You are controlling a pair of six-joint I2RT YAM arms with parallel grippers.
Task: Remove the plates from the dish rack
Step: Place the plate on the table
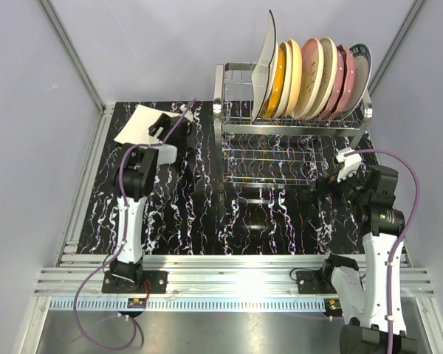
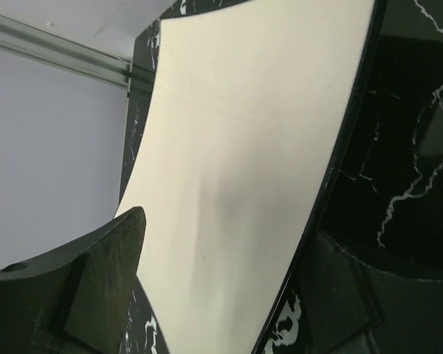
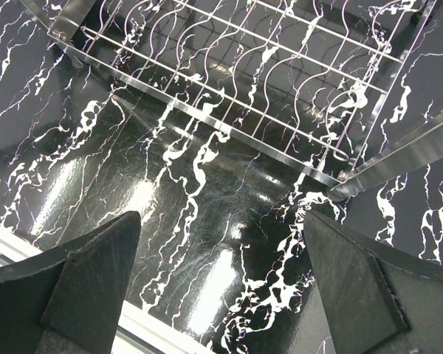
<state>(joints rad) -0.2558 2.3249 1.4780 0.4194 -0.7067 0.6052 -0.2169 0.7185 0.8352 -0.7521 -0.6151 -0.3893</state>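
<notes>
The square plate point(image 2: 258, 147) before me is plain white; the table point(image 3: 207, 221) is black, veined white; the racked plates point(image 1: 314, 77) run yellow, cream and pink.

Plates point(image 1: 317, 70) in rack point(image 1: 280, 158); 1 plate point(image 1: 136, 124) far left

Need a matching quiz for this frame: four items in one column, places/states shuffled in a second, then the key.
Column 1
1. left end effector
2. right end effector
3. yellow-orange plate
4. dish rack

Column 2
A. standing on edge in the upper tier
B. open, over bare black table by the rack's near rail
C. chrome wire, at the table's far right
D. open, above a white plate lying at the far left

Pairs: 1-D, 2-B, 3-A, 4-C
</notes>
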